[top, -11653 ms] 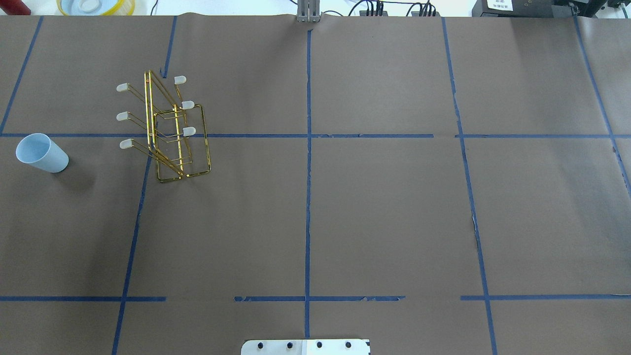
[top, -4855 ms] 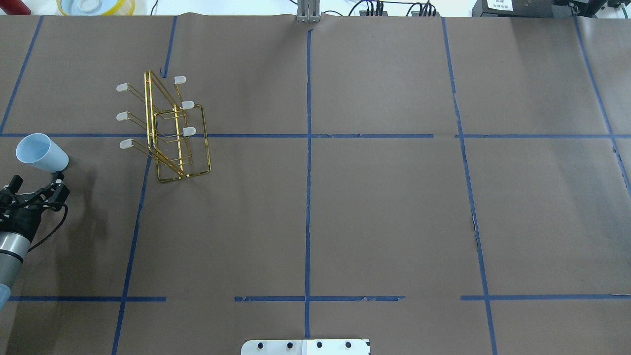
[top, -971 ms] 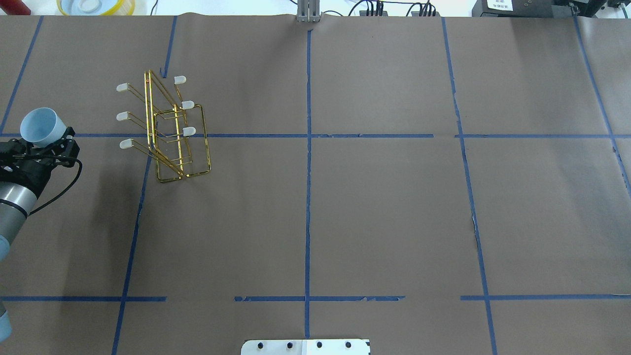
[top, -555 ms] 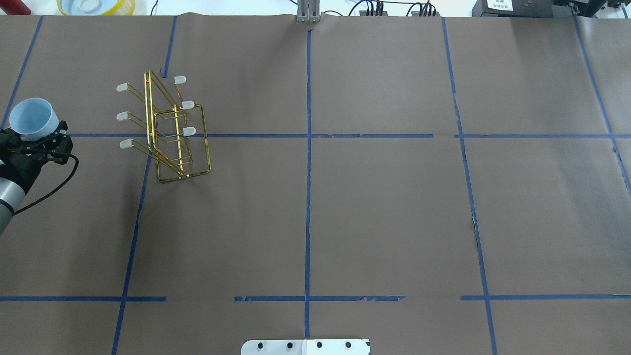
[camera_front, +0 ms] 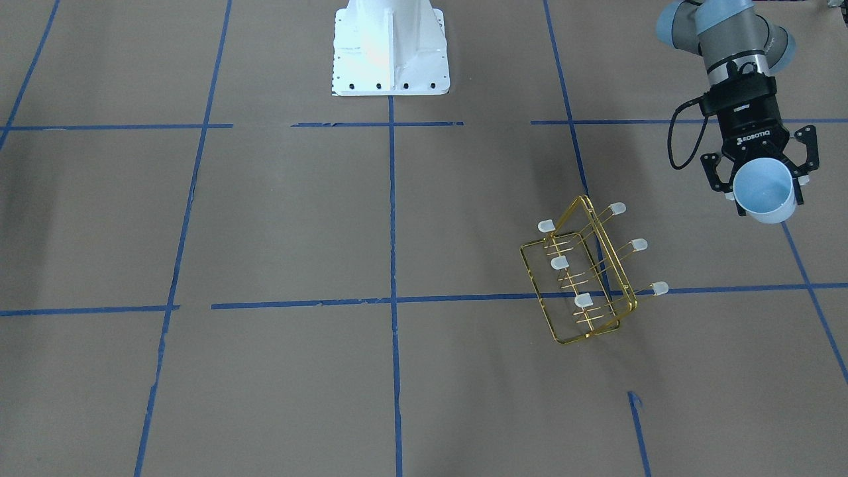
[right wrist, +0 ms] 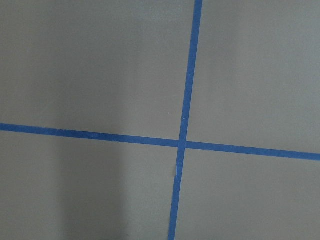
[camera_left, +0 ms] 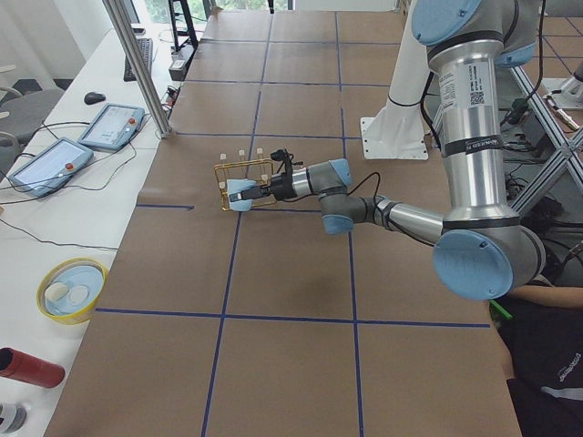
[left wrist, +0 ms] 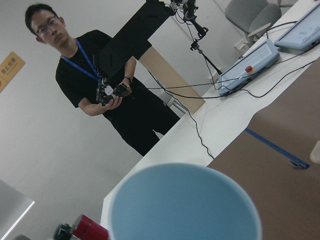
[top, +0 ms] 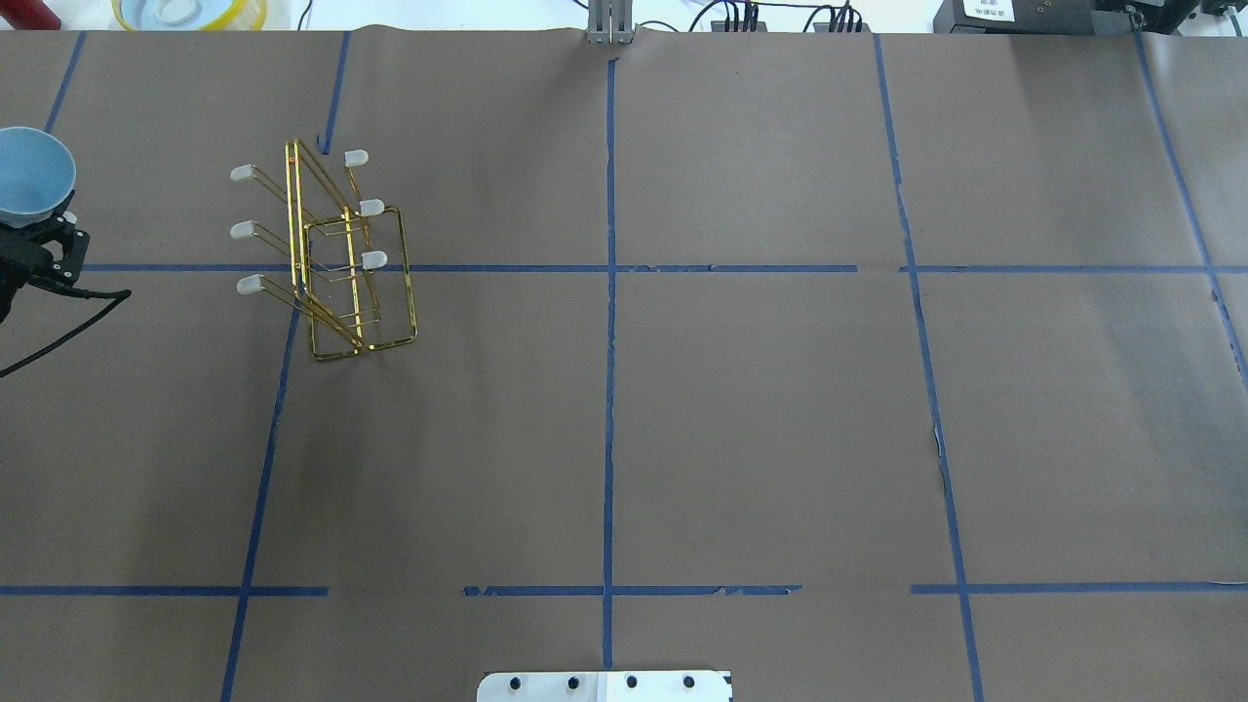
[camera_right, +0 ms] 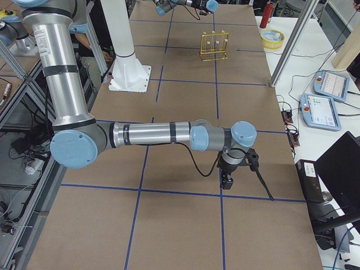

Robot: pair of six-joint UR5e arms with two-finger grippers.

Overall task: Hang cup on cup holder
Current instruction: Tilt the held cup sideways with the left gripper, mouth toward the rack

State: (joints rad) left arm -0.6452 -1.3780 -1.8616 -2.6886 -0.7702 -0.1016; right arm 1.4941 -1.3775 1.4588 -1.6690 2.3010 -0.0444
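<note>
The pale blue cup (camera_front: 764, 193) is held in my left gripper (camera_front: 765, 184), which is shut on its lower body, mouth tilted up and outward, well above the table. It shows at the left edge of the overhead view (top: 34, 180), with the gripper (top: 27, 226) just below it, and its rim shows at the bottom middle of the left wrist view (left wrist: 182, 205). The gold wire cup holder (camera_front: 586, 271) stands on the brown table to the cup's right in the overhead view (top: 331, 258), apart from it. My right gripper (camera_right: 228, 181) hangs near the table far from both; it is open.
The white robot base (camera_front: 389, 46) stands at the table's middle edge. A yellow-rimmed dish (camera_left: 71, 289), a red cylinder (camera_left: 32, 369) and teach pendants (camera_left: 109, 126) lie on the white side bench. An operator (left wrist: 100, 90) stands beyond it.
My left gripper, closed on the cup, has lifted it off the table and carried it up and toward the far left; the cup looks larger in the overhead view. The rack has not moved.
</note>
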